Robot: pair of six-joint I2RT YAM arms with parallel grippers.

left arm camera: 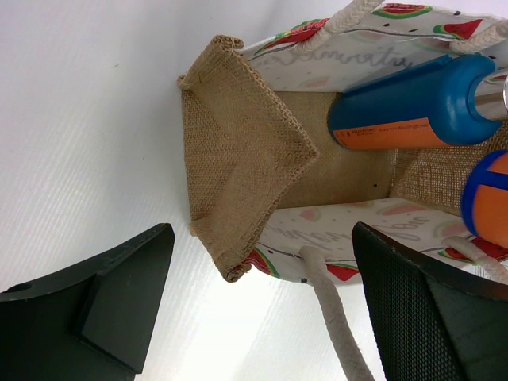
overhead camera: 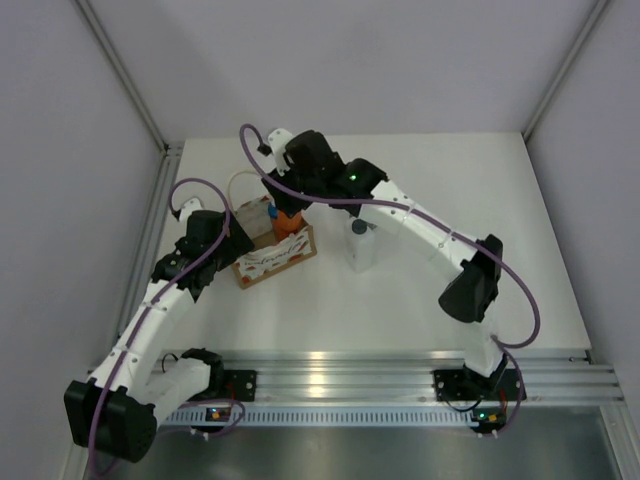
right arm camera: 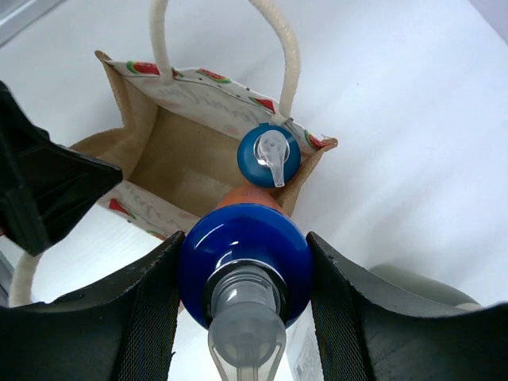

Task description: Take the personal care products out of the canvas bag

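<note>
The bag's (right arm camera: 198, 99) right end is blocked by a near bottle (right arm camera: 242, 254) and a far bottle (right arm camera: 270, 155); its inside, left of frame centre, is left free.

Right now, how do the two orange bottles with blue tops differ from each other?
The held orange bottle is clamped in the right gripper; the other orange bottle stands free. The other one sits in a corner of the canvas bag by a handle; the held one is higher, its top well above the bag's rim. Both have blue tops and clear pump spouts.
</note>
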